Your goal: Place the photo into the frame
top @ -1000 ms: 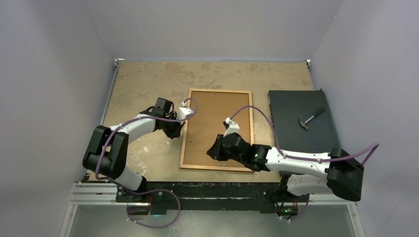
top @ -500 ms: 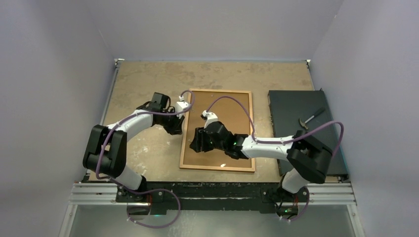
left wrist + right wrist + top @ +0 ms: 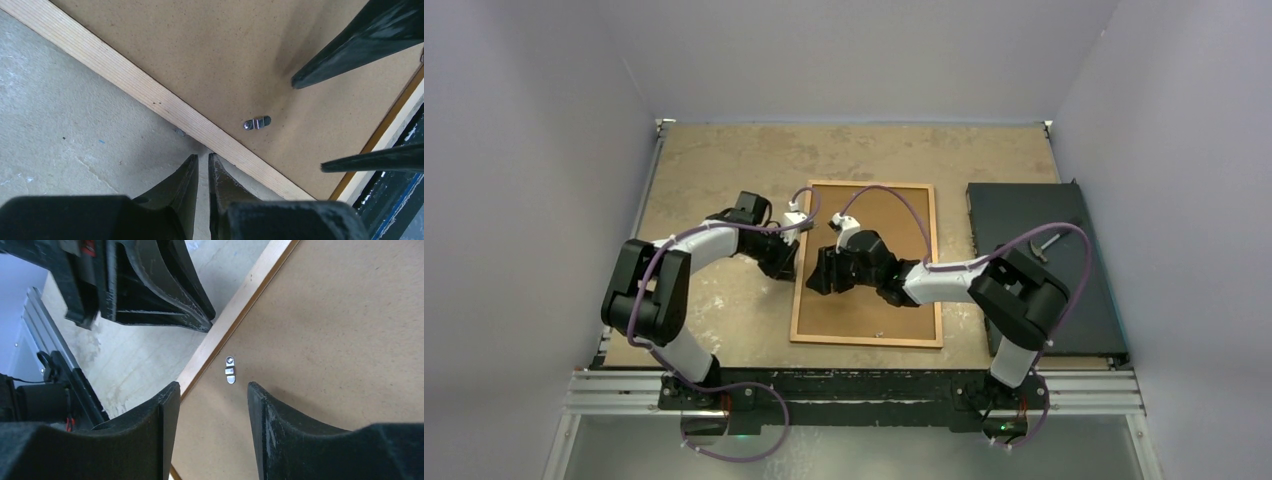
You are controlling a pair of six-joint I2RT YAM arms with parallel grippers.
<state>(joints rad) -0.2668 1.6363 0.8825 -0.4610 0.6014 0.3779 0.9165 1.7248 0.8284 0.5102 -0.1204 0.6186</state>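
The frame (image 3: pixel 865 342) lies flat in the middle of the table (image 3: pixel 724 160), its back side up and its short rail closest to the arm bases; a plain brown backing board (image 3: pixel 864 318) fills it, level inside the light wooden rails.

About halfway along the frame's left rail the two grippers meet, one from each side. The left gripper (image 3: pixel 202 157) is low over the bare table, just outside this rail; its fingers are almost pressed together, with only a thin slit between them and nothing in it; the tips point at the outer edge of the rail, but I cannot tell if they touch it. The right gripper (image 3: pixel 212 387) comes from the other side, over the backing board; its fingers are spread apart and hold nothing. In the right wrist view a small metal clip (image 3: pixel 230 369) sits on the board just beside the left rail, and it shows just ahead of the gap between the two spread fingers; whether the fingertips rest on the board is not clear.

To the right of the frame, apart from it, a black slab (image 3: pixel 1024 210) lies on the table; a small hammer (image 3: pixel 1049 241) rests on its farther half, partly crossed by the purple cable of the right arm.
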